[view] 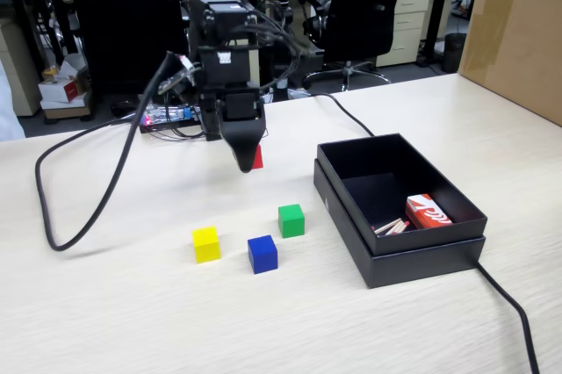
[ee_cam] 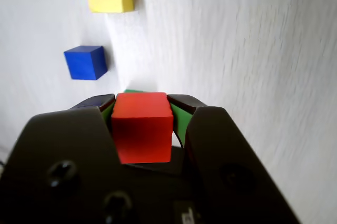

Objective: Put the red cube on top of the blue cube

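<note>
Between the fingers [ee_cam: 100,104], wrist view shows the red cube [ee_cam: 142,126] whole.

4 cubes [view: 262,254]; 1 box [view: 399,251]; 1 packet [view: 428,212]

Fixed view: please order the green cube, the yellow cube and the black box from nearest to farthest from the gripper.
Gripper holds the red cube.
1. Green cube, just below-right.
2. Yellow cube, lower left.
3. Black box, far right, though close to the yellow cube's distance.
</note>
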Controlling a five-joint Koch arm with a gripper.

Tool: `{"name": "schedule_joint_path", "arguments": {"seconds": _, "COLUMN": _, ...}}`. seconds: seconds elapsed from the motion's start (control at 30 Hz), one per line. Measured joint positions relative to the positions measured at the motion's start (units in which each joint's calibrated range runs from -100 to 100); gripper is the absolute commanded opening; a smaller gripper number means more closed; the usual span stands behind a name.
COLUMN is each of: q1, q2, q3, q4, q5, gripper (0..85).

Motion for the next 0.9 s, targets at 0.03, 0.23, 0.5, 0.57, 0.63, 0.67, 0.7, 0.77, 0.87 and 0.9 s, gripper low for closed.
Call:
{"name": "schedule_joint_path", "arguments": {"seconds": 0.03, "q1": 0.00, "q2": 0.13, "q3": 0.27, "q4": 0.08, "q5": 0.00, "gripper": 0.9}}
{"name": "schedule_joint_path", "arguments": {"seconds": 0.23, "q1": 0.29, "q2": 15.92, "q3": 16.25, "q4": 0.08, "q5": -0.05, "gripper": 0.9}}
{"name": "schedule_joint_path", "arguments": {"seconds": 0.5, "q1": 0.20, "q2": 31.84, "q3": 24.83, "q4": 0.15, "q5": 0.20, "gripper": 0.9}}
{"name": "schedule_joint_path", "arguments": {"seconds": 0.57, "q1": -0.05, "q2": 34.05, "q3": 26.02, "q4": 0.23, "q5": 0.20, "gripper": 0.9}}
{"name": "schedule_joint_path", "arguments": {"seconds": 0.63, "q1": -0.05, "q2": 34.17, "q3": 26.02, "q4": 0.23, "q5": 0.20, "gripper": 0.9}}
{"name": "schedule_joint_path", "arguments": {"seconds": 0.67, "q1": -0.10, "q2": 34.43, "q3": 26.02, "q4": 0.23, "q5": 0.20, "gripper": 0.9}}
{"name": "schedule_joint_path", "arguments": {"seconds": 0.7, "q1": -0.20, "q2": 35.08, "q3": 26.02, "q4": 0.23, "q5": 0.20, "gripper": 0.9}}
{"name": "schedule_joint_path", "arguments": {"seconds": 0.77, "q1": -0.20, "q2": 35.47, "q3": 26.02, "q4": 0.54, "q5": 0.20, "gripper": 0.9}}
{"name": "schedule_joint_path", "arguments": {"seconds": 0.87, "q1": -0.24, "q2": 36.63, "q3": 26.02, "q4": 2.79, "q5": 0.20, "gripper": 0.9}}
{"name": "schedule_joint_path", "arguments": {"seconds": 0.9, "q1": -0.24, "q2": 36.63, "q3": 26.02, "q4": 2.86, "q5": 0.20, "gripper": 0.9}}
